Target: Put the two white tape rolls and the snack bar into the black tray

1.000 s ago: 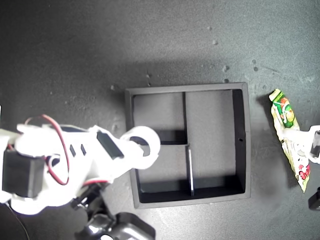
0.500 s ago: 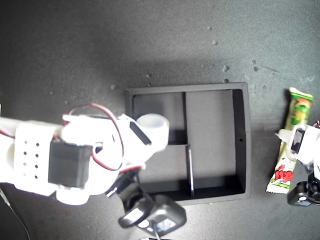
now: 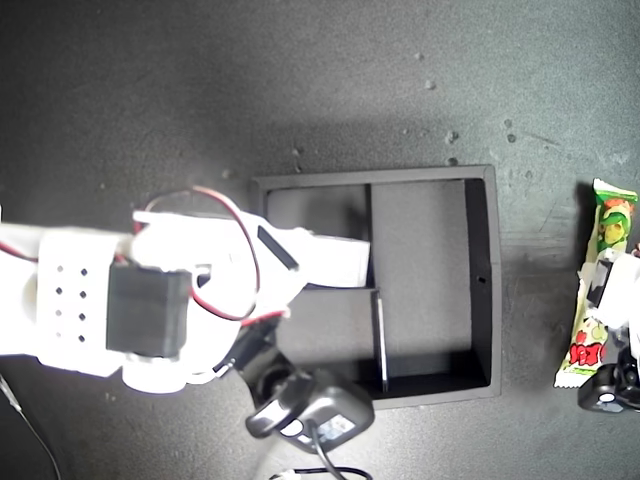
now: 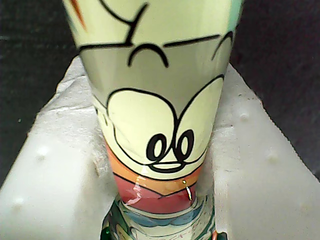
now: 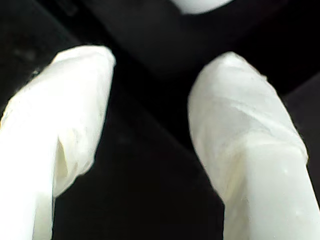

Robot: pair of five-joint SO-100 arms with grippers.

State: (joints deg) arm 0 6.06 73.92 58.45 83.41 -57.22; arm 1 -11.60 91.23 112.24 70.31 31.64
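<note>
My first claw (image 4: 160, 165) clamping snack bar (image 4: 155, 100), beside black tray (image 3: 480, 270)

A lab-style robot test bench. A plain dark speckled mat (image 3: 300, 90) covers everything. Bare servo wiring (image 3: 240, 250) shows on the arm.

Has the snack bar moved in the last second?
Yes. The snack bar, pinched in my first claw, has swung from tilted to nearly upright and sits slightly farther from the black tray, toward the exterior view's right.
</note>
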